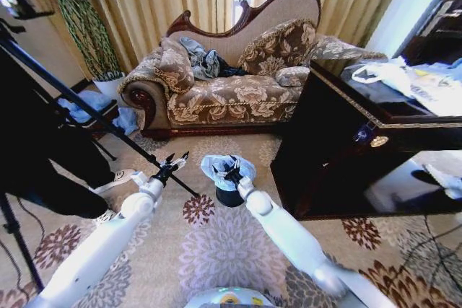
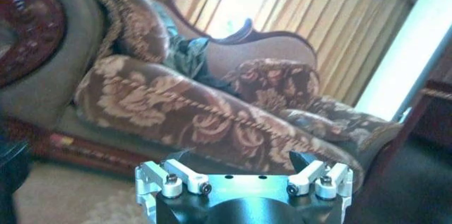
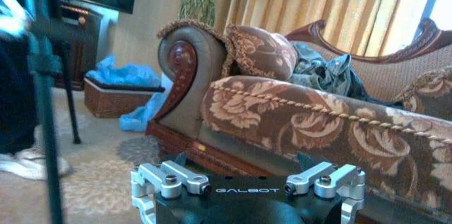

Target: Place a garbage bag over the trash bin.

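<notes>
Pale blue-white plastic, thin and crinkly: garbage bag (image 1: 225, 166) draped over the top of the trash bin (image 1: 229, 196), bunched in a heap rather than spread. Bin on the carpet (image 1: 216, 250), in front of the sofa (image 1: 231, 84), just beside the dark desk (image 1: 339, 142). Only the glossy black lower wall of the bin visible under the bag; rim hidden, so unclear whether the bag mouth is around it or just lying on top.

Right gripper (image 1: 232, 175) at the bag on top of the bin. Jaws look spread in the right wrist view, nothing visible between them; contact with the plastic itself not readable from there. Left gripper (image 1: 173, 163) in the air beside the bin, away from the desk, apart from the bag, jaws spread and empty.

Likely step: seating the bag on the bin, roughly midway. Advice for doing it well:
- pinch the bag's edge, not the crumpled middle
- pull the edge outward and down past the rim, one side at a time
- hold the opposite side with the other gripper, otherwise thin film slides off
- go easy on downward force; small light bin probably tips or skids on carpet
- leave slack inside so film doesn't tear at the rim
</notes>
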Available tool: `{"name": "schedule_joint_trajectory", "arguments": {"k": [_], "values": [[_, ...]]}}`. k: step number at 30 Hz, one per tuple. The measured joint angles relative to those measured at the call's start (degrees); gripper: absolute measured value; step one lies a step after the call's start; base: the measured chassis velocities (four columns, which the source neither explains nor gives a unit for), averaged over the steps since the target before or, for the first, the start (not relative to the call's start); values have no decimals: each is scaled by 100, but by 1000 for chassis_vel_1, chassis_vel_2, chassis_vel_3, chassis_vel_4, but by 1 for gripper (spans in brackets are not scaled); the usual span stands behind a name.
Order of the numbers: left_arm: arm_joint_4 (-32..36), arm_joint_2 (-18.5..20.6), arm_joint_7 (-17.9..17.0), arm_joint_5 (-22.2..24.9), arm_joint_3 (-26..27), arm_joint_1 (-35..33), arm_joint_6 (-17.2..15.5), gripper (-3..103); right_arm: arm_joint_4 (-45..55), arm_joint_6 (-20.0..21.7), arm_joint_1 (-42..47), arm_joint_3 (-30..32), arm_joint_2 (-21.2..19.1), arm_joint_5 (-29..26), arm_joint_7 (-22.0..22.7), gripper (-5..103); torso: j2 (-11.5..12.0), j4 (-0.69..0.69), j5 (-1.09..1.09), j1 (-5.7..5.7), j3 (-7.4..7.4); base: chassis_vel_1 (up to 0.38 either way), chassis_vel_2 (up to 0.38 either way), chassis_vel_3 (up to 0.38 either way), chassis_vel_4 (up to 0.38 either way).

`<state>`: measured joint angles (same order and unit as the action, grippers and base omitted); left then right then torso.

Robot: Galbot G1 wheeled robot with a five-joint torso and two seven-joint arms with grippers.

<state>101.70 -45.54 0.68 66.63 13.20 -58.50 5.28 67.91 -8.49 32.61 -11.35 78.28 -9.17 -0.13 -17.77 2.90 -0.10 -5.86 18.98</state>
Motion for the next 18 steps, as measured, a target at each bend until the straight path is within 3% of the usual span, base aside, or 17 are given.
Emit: {"name": "schedule_joint_trajectory", "arguments": {"k": [2,7,14,18], "values": [[277,91,-18,51,25,-29,4,97,-551,-193,-279,-4,170,118,-102,100,0,1,1,-1,0,0,0,0,0],[439,115,-19,218,-49,98,-2,97,-853,-298,-397,95,253,151,-127,100,0,1,0,0,0,0,0,0,0],[821,149,-83,472,-87,7,-11,93,-1506,-533,-606,311,408,663,-32,100,0,1,0,-1,0,0,0,0,0],[969,154,-119,476,-30,-109,-7,96,-2007,-785,-768,581,639,825,55,100,0,2,0,-1,0,0,0,0,0]]}}
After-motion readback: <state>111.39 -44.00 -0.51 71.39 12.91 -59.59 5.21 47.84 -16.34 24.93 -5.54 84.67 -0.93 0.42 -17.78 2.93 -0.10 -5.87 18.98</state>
